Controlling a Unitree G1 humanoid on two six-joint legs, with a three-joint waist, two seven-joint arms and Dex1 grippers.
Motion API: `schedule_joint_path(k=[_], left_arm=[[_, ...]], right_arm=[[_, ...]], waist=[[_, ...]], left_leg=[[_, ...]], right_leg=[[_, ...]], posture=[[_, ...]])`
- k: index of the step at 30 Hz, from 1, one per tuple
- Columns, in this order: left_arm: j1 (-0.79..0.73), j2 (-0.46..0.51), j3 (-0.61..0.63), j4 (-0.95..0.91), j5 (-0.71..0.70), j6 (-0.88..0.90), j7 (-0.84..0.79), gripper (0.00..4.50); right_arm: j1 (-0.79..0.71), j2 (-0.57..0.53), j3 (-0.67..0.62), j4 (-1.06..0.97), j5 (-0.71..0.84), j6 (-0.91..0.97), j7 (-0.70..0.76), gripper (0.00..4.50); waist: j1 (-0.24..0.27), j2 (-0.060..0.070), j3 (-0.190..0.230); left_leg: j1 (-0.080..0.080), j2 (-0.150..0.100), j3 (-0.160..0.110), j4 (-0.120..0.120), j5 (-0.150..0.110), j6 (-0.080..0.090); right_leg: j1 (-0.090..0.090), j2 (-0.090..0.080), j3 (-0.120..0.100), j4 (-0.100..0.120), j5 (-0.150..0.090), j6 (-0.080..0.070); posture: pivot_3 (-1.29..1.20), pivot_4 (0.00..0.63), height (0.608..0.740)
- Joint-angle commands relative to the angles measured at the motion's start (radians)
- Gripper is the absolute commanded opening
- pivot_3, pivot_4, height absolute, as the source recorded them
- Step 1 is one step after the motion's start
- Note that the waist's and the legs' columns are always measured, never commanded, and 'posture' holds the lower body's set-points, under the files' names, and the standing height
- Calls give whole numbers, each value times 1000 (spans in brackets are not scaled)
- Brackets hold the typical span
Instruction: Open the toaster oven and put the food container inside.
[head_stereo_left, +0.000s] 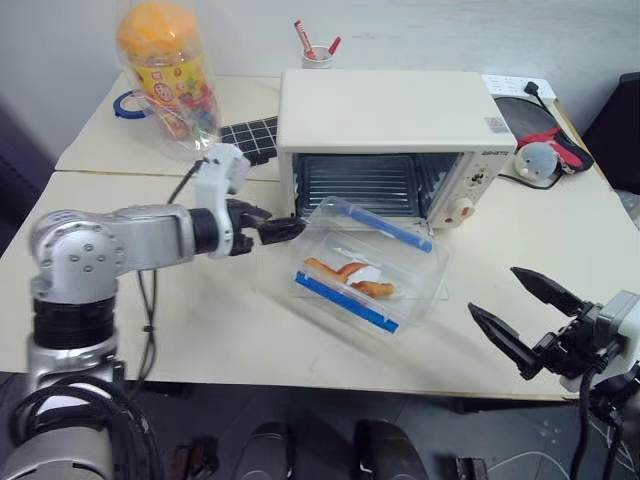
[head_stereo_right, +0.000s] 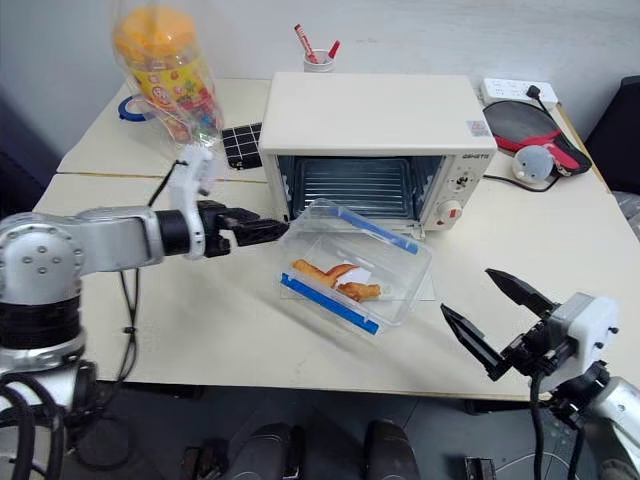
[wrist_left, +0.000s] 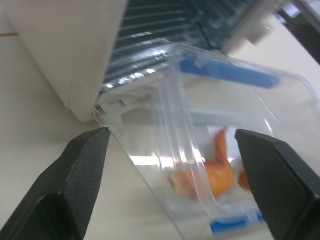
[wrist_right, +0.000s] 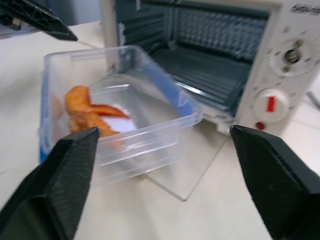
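The cream-white toaster oven (head_stereo_left: 390, 110) stands at the middle back of the table, its glass door (wrist_right: 186, 176) dropped flat and the wire rack (wrist_right: 200, 70) showing. The clear food container (head_stereo_left: 370, 265) with blue clips and orange-brown pieces lies tilted on that door, at the oven's mouth. My left gripper (head_stereo_left: 272, 226) is open just left of the container's corner, pointing at it; in the left wrist view its fingers (wrist_left: 80, 170) stand wide with the container beyond them. My right gripper (head_stereo_right: 465, 291) is open near the table's front right edge, apart from the container.
A tall clear jar with an orange lid (head_stereo_left: 170, 75) stands at the back left beside a blue tape ring (head_stereo_left: 125, 103). A cup of pens (head_stereo_left: 317, 52) sits behind the oven. A grey mouse (head_stereo_left: 538, 160) and a power strip (head_stereo_right: 515, 90) lie at the back right.
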Motion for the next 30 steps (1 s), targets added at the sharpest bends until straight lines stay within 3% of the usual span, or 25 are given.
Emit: schedule_joint_path(k=[1, 3, 5, 8, 11, 12, 18, 30], left_arm=[[161, 170, -70, -65, 262, -364, -466, 3164], [260, 226, -102, -65, 393, -579, -670, 2624], [334, 207, -97, -30, 450, -725, -784, 2094], [404, 181, -138, -16, 569, -877, -866, 1168], [438, 117, -151, -30, 602, -921, -875, 208], [442, 96, -152, -35, 610, -931, -876, 17], [417, -70, -198, -42, 661, -914, -785, 17], [394, -303, -218, -24, 778, -897, -567, 17]], right_arm=[[79, -82, -14, -82, 78, 114, 67, 3286], [113, -109, 9, -110, 79, 146, 90, 2682], [132, -129, 62, -136, 43, 160, 112, 2065], [128, -137, 147, -159, -10, 168, 120, 1060], [87, -124, 224, -174, -45, 175, 93, 15], [66, -118, 248, -176, -60, 173, 83, 0], [-103, -70, 351, -139, -110, 196, -4, 0], [-387, -73, 341, 125, -240, 161, -21, 0]], waist=[[0, 1, 0], [1, 1, 0], [2, 1, 0], [6, 1, 0], [6, 1, 0], [5, 0, 0], [2, 0, 0], [0, 0, 0]], left_leg=[[0, 0, 0, -1, 0, 0], [1, 0, 3, -5, 0, 0], [1, 0, 3, -7, 0, 0], [0, 3, 2, -6, 0, 1], [0, 2, 2, -6, 0, 3], [0, 2, 1, -5, 0, 4], [0, 2, 1, -5, 0, 4], [-1, 2, 0, -1, 0, 5]], right_leg=[[0, 0, 0, -1, 0, 0], [-2, 0, 0, -4, 0, -1], [-2, 0, 0, -8, -1, -1], [-1, -2, 0, -9, -1, -1], [-1, -4, 0, -8, 0, -1], [0, -5, 0, -8, 0, 0], [0, -5, -1, -5, 1, 1], [1, -4, -2, -2, 1, 2]], posture=[[0, 150, 740], [0, 150, 740], [0, 150, 740], [0, 150, 740], [0, 150, 740], [0, 150, 740], [0, 150, 740], [0, 150, 740]])
